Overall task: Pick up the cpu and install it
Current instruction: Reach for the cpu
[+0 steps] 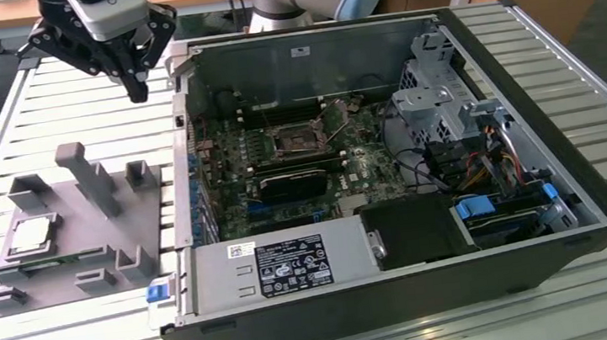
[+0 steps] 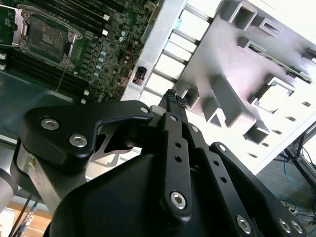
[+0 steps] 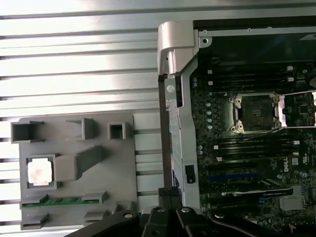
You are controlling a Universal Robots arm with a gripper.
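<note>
Gripper (image 2: 174,100), jaws closed on nothing, hangs at the exterior view's upper left, well apart from the cpu (image 1: 33,235). The cpu lies flat in the grey fixture tray (image 1: 146,225) on the worktop (image 1: 7,142), at that view's left. Probably light, rigid, smooth-topped and fragile underneath; best gripped by opposite edges.

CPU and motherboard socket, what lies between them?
First wrist view: beside the cpu the tray's upright block, then slatted table, then the computer case's side wall.
</note>
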